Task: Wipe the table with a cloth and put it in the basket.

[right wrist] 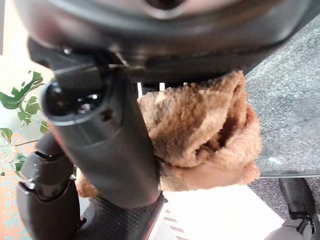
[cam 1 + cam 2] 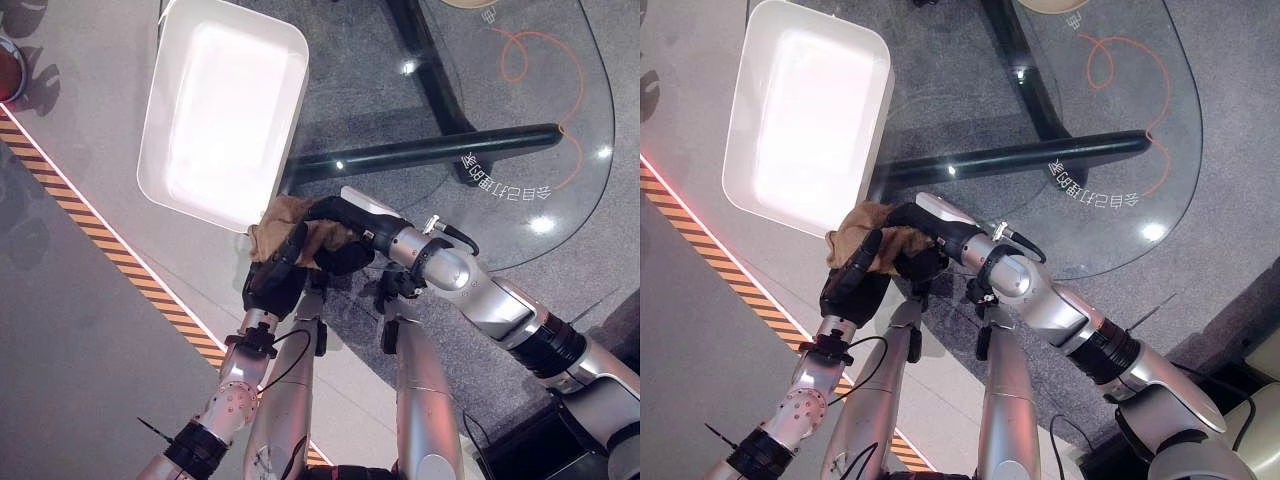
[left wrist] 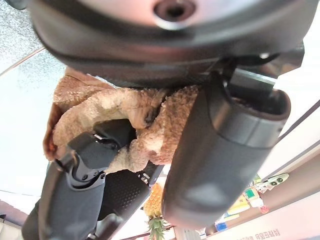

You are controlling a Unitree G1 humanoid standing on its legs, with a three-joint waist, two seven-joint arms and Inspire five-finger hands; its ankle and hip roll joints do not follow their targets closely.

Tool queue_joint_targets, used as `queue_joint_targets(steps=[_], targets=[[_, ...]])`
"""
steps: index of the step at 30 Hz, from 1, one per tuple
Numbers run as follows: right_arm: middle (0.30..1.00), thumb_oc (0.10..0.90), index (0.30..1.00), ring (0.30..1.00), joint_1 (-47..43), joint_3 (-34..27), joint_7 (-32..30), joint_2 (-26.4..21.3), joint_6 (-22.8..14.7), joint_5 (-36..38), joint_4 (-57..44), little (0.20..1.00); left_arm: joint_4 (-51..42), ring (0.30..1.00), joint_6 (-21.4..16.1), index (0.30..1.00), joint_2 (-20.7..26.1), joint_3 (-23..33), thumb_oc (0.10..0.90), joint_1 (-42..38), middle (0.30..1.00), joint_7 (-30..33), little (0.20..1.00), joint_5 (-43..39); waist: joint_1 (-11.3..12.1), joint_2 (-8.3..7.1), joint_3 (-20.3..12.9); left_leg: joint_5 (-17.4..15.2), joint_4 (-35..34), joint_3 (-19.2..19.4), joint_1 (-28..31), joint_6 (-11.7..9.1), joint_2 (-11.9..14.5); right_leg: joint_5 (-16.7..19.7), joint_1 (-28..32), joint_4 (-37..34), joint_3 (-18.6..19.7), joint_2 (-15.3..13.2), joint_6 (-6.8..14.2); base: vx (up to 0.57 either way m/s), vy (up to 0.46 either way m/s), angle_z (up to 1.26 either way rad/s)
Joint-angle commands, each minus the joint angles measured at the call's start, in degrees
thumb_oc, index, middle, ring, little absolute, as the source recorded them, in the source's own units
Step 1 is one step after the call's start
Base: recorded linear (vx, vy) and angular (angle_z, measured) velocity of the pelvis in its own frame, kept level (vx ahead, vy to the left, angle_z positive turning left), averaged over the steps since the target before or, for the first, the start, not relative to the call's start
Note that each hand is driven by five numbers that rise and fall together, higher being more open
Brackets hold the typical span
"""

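While the right robot hand grips cloth [image 2: 285,222]

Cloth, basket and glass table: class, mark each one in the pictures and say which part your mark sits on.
cloth [image 2: 852,228]: right eye view, on the bunched brown fabric between both hands.
basket [image 2: 160,180]: left eye view, on its white rim by the near corner.
glass table [image 2: 1110,130]: right eye view, on bare glass near the rounded edge.

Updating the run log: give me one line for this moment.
cloth: bunched, off table, beside basket edge | left hand: open at cloth | right hand: shut on cloth | basket: empty
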Motion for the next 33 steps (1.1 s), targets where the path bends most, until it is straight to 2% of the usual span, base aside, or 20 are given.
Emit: queue_joint_targets(steps=[1,3,4,6,7,9,10,19,33], targets=[[0.300,0.100,0.300,0.300,0.8,7.7,1.5,4.4,-4.7,1.5,-9.8,0.200,-12.8,0.601,-2.3,0.601,-3.5,-0.8,0.451,-7.9,0.601,-6.6,0.551,2.4,0.4,0.10,-1.5,-5.0,2.2,1.5,0.6,2.9,-4.8,3.3,0.4,-5.2,0.8,3.7,1.3,0.00,-0.001,0.03],[0.300,0.100,0.300,0.300,1.0,7.4,1.2,4.7,-4.3,1.9,-10.1,0.200,-12.9,0.444,-2.3,0.444,-3.9,-0.6,0.267,-7.7,0.444,-6.7,0.367,2.4,0.4,0.12,-1.5,-5.2,2.3,1.5,0.7,3.0,-4.8,3.2,0.4,-5.1,0.8,3.7,1.3,0.00,0.000,0.00],[0.300,0.100,0.300,0.300,1.0,7.2,0.9,4.9,-4.2,2.1,-10.2,0.200,-12.7,0.321,-2.8,0.321,-4.1,-0.7,0.125,-7.8,0.321,-7.2,0.225,2.2,0.3,0.11,-1.5,-5.2,2.4,1.5,0.6,3.0,-4.7,3.2,0.3,-5.0,0.7,3.6,1.3,0.00,0.000,0.00],[0.300,0.100,0.300,0.300,1.1,7.1,0.6,5.0,-4.1,2.3,-10.1,0.200,-12.8,0.300,-2.9,0.300,-4.4,-0.6,0.100,-7.7,0.300,-7.5,0.200,2.3,0.4,0.15,-1.5,-5.3,2.4,1.5,0.6,3.0,-4.8,3.2,0.3,-5.0,0.7,3.6,1.3,0.00,0.000,0.00],[0.359,0.169,0.359,0.359,1.2,7.0,0.5,5.1,-4.1,2.3,-10.1,0.269,-12.8,0.300,-2.9,0.300,-4.4,-0.6,0.100,-7.7,0.300,-7.5,0.200,2.3,0.4,0.16,-1.5,-5.3,2.5,1.5,0.7,3.0,-4.8,3.2,0.3,-4.9,0.7,3.6,1.3,0.00,0.000,0.00],[0.589,0.438,0.589,0.589,1.4,6.6,0.0,5.4,-4.1,2.4,-10.3,0.538,-12.7,0.300,-3.0,0.300,-4.7,-0.4,0.100,-7.7,0.300,-7.8,0.200,2.1,0.4,0.17,-1.5,-5.4,2.6,1.5,0.5,3.0,-4.8,3.1,0.2,-4.8,0.8,3.6,1.3,0.00,0.000,0.00],[0.900,0.800,0.900,0.900,1.5,6.3,-0.4,5.5,-4.1,2.7,-10.3,0.900,-12.8,0.300,-3.0,0.300,-4.8,-0.3,0.100,-7.8,0.300,-8.0,0.200,2.2,0.4,0.15,-1.5,-5.4,2.7,1.6,0.5,3.0,-4.8,3.1,0.2,-4.7,0.8,3.6,1.3,0.00,0.000,0.00],[0.900,0.800,0.900,0.900,1.9,3.8,-4.2,5.2,-4.6,4.0,-10.4,0.900,-12.7,0.300,-2.8,0.300,-5.1,0.3,0.100,-7.9,0.300,-8.2,0.200,2.8,0.1,-0.26,-1.5,-5.6,2.5,1.8,0.9,3.1,-4.5,3.1,0.4,-4.7,0.9,3.8,1.4,0.00,0.000,0.00],[0.900,0.800,0.900,0.900,5.2,-4.1,-8.5,3.9,-10.6,7.5,-13.4,0.900,-12.7,0.300,-2.5,0.300,-4.8,1.8,0.100,-6.6,0.300,-8.8,0.200,3.6,-0.8,-1.16,-1.5,-6.2,2.6,2.1,1.3,3.4,-4.1,3.3,0.5,-4.3,1.5,4.2,1.9,0.00,0.000,0.00]])
